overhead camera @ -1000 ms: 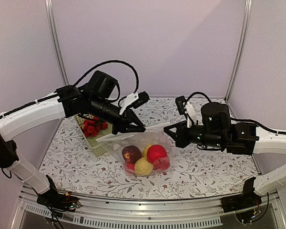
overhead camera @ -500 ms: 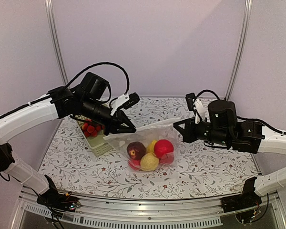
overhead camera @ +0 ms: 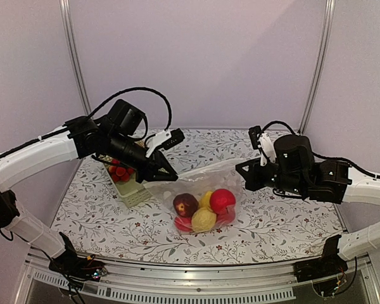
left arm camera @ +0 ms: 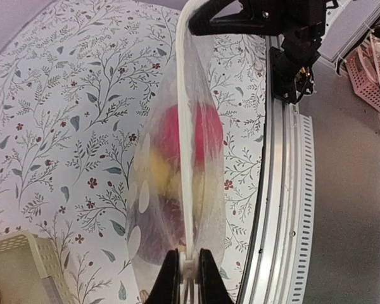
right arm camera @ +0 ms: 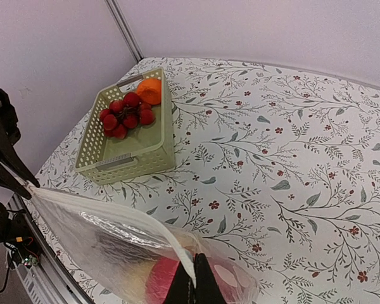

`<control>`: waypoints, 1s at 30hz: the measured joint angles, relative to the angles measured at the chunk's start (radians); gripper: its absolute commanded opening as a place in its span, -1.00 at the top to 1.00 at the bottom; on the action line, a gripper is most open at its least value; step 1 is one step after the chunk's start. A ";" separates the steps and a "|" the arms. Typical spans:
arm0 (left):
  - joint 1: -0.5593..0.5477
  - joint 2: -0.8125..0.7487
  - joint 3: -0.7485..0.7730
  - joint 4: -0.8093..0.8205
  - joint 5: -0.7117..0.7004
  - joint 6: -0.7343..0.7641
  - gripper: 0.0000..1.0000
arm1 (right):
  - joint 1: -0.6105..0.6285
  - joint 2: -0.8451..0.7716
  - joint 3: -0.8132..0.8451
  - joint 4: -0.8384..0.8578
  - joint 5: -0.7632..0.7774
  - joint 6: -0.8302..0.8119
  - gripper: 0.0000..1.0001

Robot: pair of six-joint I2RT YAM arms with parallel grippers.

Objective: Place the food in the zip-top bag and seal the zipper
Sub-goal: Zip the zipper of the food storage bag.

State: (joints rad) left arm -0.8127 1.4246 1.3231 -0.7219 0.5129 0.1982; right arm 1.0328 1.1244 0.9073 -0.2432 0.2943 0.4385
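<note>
The clear zip-top bag [overhead camera: 199, 199] hangs between my two grippers above the table, its whitish zipper [overhead camera: 199, 172] stretched taut between them. Inside lie the food: a dark maroon fruit [overhead camera: 185, 204], yellow fruits [overhead camera: 203, 220] and a round red fruit [overhead camera: 222, 200]. My left gripper [overhead camera: 165, 177] is shut on the zipper's left end [left arm camera: 188, 269]. My right gripper [overhead camera: 240, 171] is shut on the zipper's right end [right arm camera: 193, 273]. The left wrist view shows the zipper [left arm camera: 185, 139] running straight to the right gripper, with blurred red and yellow fruit behind the plastic.
A pale green perforated basket [overhead camera: 132, 192] stands at the back left and holds small red fruits [overhead camera: 117, 170]; in the right wrist view the basket [right arm camera: 130, 155] also shows an orange piece [right arm camera: 151, 90]. The table's metal front rail [left arm camera: 285, 209] lies near the bag.
Both grippers have moved apart. The zipper has pulled straighter between them and the fruits have settled lower in the bag.
</note>
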 measured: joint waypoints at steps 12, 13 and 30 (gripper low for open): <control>0.046 -0.043 -0.039 -0.021 -0.028 0.015 1.00 | 0.000 -0.020 0.000 -0.056 0.104 0.037 1.00; 0.050 -0.047 -0.043 -0.022 -0.031 0.015 1.00 | 0.000 -0.026 0.000 -0.060 0.113 0.040 1.00; 0.080 -0.117 -0.084 -0.019 -0.077 0.011 1.00 | -0.004 -0.069 0.000 -0.087 0.145 0.063 1.00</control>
State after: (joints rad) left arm -0.7326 1.3075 1.2388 -0.7410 0.4355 0.2092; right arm 1.0290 1.0557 0.9077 -0.3305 0.4389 0.5011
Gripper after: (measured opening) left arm 0.052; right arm 0.004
